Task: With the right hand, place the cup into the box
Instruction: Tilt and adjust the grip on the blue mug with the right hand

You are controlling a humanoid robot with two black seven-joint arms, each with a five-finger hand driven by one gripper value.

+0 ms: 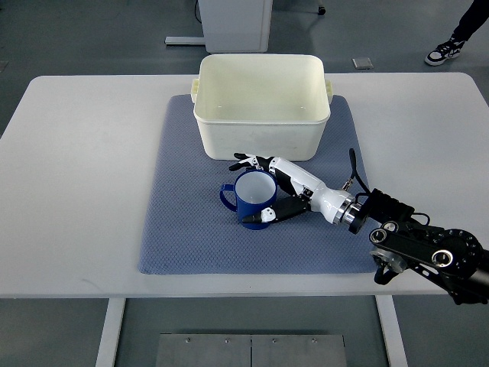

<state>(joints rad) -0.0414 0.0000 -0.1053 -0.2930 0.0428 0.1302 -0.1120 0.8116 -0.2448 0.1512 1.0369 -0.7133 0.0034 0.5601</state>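
A blue cup (pixel 250 197) with a white inside stands upright on the blue-grey mat (pixel 183 229), its handle pointing left. A cream plastic box (pixel 262 130) stands just behind it on the mat, open at the top and with nothing in it. My right hand (pixel 269 191) comes in from the lower right and is open around the cup's right side: fingers (pixel 248 162) stretch past the far side, the thumb (pixel 267 215) lies against the near side. The cup rests on the mat.
The mat lies on a white table (pixel 69 168). A white cabinet base (pixel 233 23) stands on the floor behind the table. A person's shoe (pixel 443 52) shows at the top right.
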